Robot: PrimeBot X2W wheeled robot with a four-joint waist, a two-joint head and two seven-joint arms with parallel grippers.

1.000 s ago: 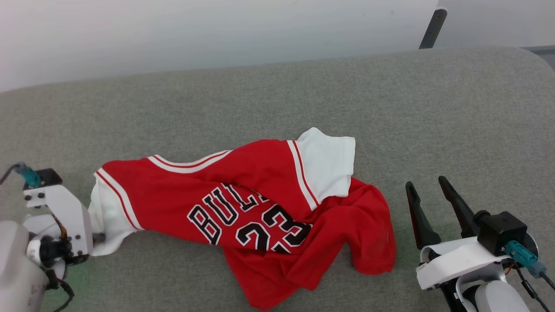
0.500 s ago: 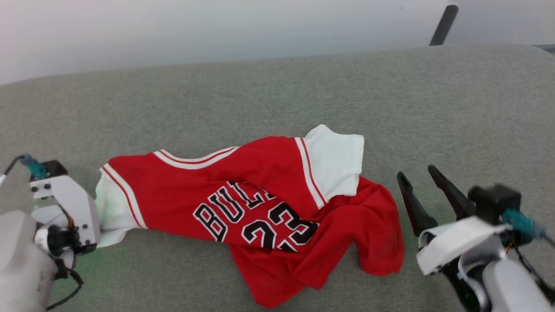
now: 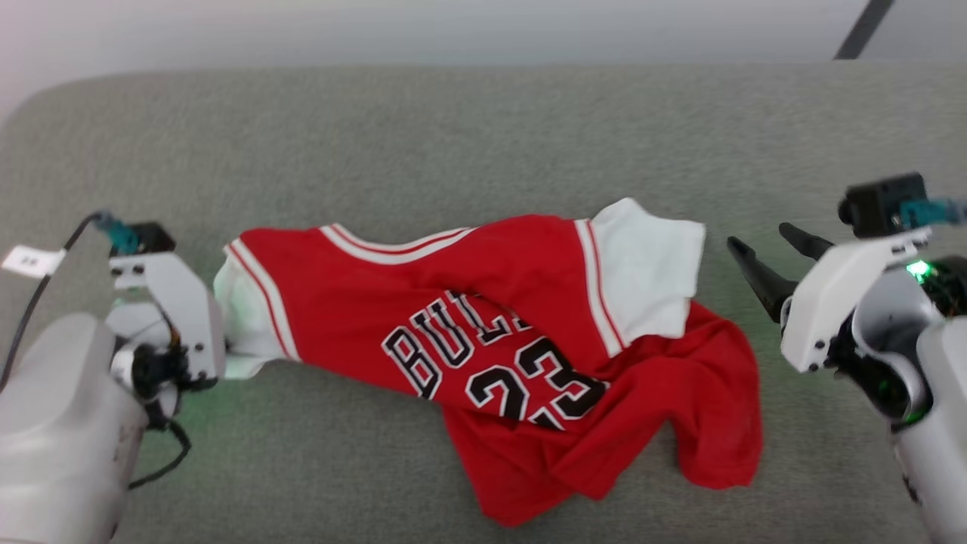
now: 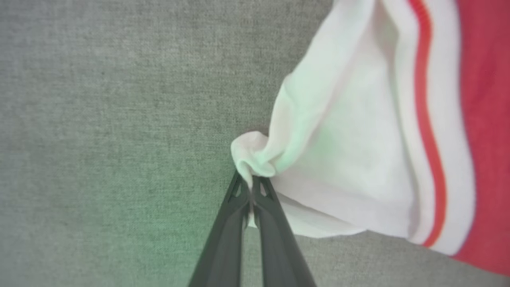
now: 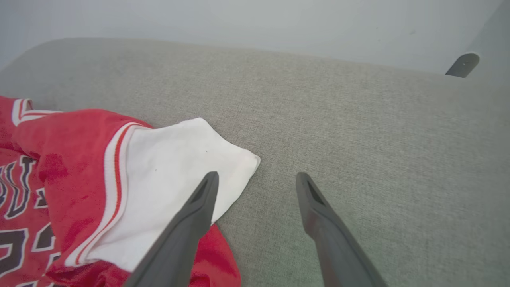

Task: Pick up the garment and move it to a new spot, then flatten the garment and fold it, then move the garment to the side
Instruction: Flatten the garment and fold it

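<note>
The garment (image 3: 491, 332), a red jersey with white sleeves and a black "BULLS 23" print, lies crumpled across the grey cushion. In the left wrist view my left gripper (image 4: 251, 187) is shut on a bunched corner of the white left sleeve (image 4: 338, 159), pinched at the fingertips. In the head view that arm's wrist covers its fingers. My right gripper (image 3: 755, 234) stands open just right of the other white sleeve (image 3: 650, 272), fingers pointing left at it. In the right wrist view, the sleeve's corner (image 5: 239, 159) lies just ahead of the left finger (image 5: 191, 215). Nothing sits between the fingers.
The grey fabric cushion (image 3: 453, 136) spreads wide around the jersey, with a rounded far left corner. A pale wall runs behind it, and a dark slanted pole (image 3: 861, 30) stands at the far right. A white tag on a cable (image 3: 30, 261) hangs by my left wrist.
The head camera has shifted, so the whole scene sits further right. My right gripper has moved and swung to point left at the right sleeve. The left gripper has closed on the left sleeve.
</note>
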